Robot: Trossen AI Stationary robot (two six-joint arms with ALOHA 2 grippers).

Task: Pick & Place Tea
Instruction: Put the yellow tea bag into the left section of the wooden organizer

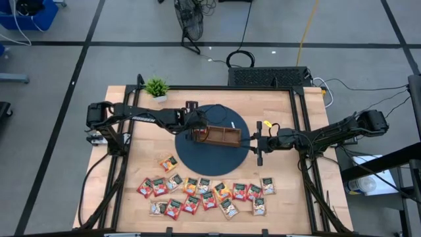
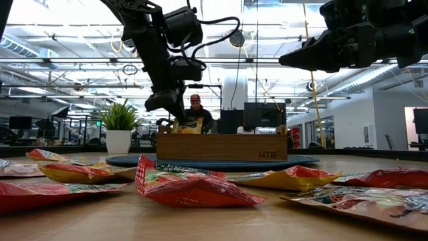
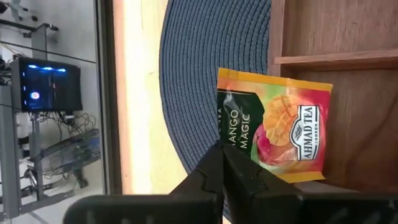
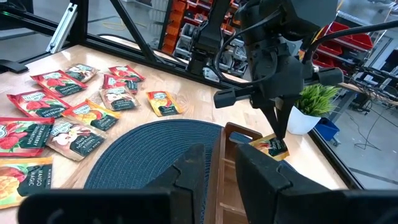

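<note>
Fingers of the left gripper [image 3: 222,163] are clenched on the edge of an orange-and-green mango tea sachet [image 3: 273,132], which hangs in the end compartment of the brown three-compartment wooden tray [image 1: 220,135], nearest the small potted plant [image 1: 156,87]. That tray sits on a round dark-blue woven mat [image 1: 212,162] mid-desk. The right gripper [image 4: 217,163] waits beside the tray's other end, its fingers apart and holding nothing. The remaining red, orange and green-and-white sachets [image 1: 207,194] lie scattered along the near edge of the light wooden desk [image 1: 309,197], well apart from the tray.

Risk, as I judge it: the sachet is pinched only at one edge and looks tilted, so on release it could lean on the tray wall or the divider and stand crooked, or tip out over the rim onto the mat.
</note>
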